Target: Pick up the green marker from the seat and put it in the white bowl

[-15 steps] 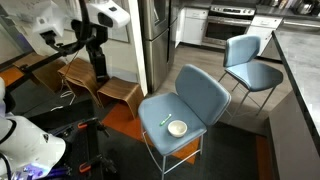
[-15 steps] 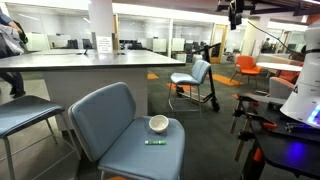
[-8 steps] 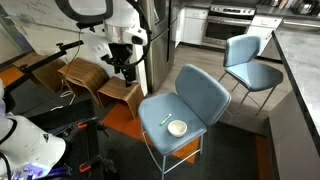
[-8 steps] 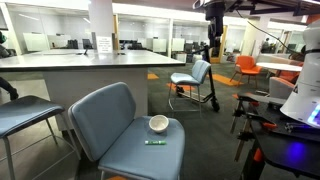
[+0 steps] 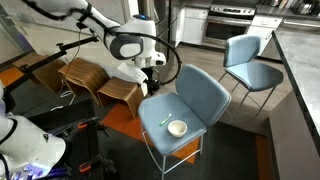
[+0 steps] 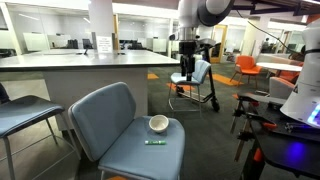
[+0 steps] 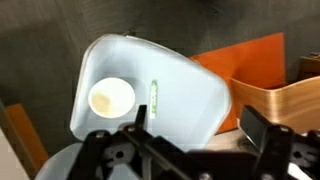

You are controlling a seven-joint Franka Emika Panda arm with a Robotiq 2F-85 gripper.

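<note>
The blue-grey seat [image 5: 190, 105] stands in the middle in both exterior views [image 6: 125, 140] and fills the wrist view [image 7: 180, 90]. The white bowl [image 5: 177, 127] sits on its cushion [image 6: 158, 123] [image 7: 110, 97]. The green marker [image 5: 160, 120] lies flat on the cushion a short way from the bowl [image 6: 154, 142] [image 7: 153, 96]. My gripper [image 5: 152, 78] hangs above the seat's edge, well clear of the marker [image 6: 187, 68]. In the wrist view its jaws [image 7: 200, 125] are spread wide and empty.
A second blue-grey chair [image 5: 250, 62] stands further back [image 6: 192, 78]. Two brown wooden stools [image 5: 85, 75] [image 5: 120, 92] stand beside the seat, one showing in the wrist view [image 7: 275, 100]. A counter [image 6: 70, 65] is behind the seat. Dark equipment [image 6: 290, 140] stands to one side.
The arm has swung from high and far off toward the seat and come lower. The gripper now hangs near the seat's edge. Marker and bowl have not moved.
</note>
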